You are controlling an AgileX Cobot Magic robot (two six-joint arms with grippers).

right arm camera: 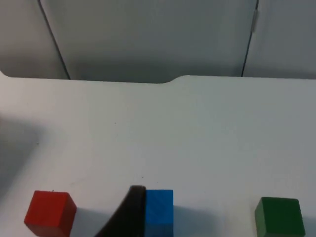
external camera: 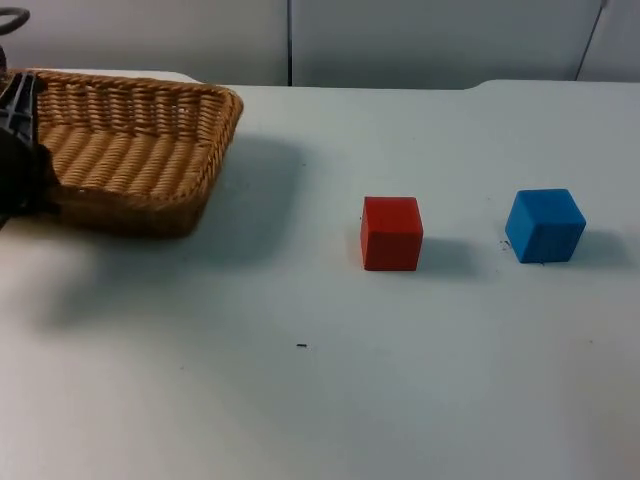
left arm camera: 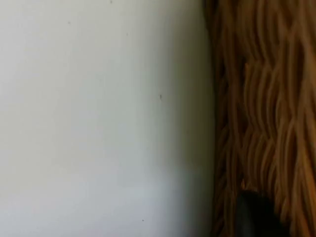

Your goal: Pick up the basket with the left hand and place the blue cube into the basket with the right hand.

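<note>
While gripping the basket (external camera: 140, 145), left tool (external camera: 20, 150) holds it level on the table.

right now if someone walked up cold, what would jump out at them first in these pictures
The woven basket at the table's far left stands out first, with the left gripper at its near left rim. Next come two bright cubes standing apart on the white top: a red cube near the middle and the blue cube to its right. The right wrist view adds a green cube beyond the blue one.
</note>
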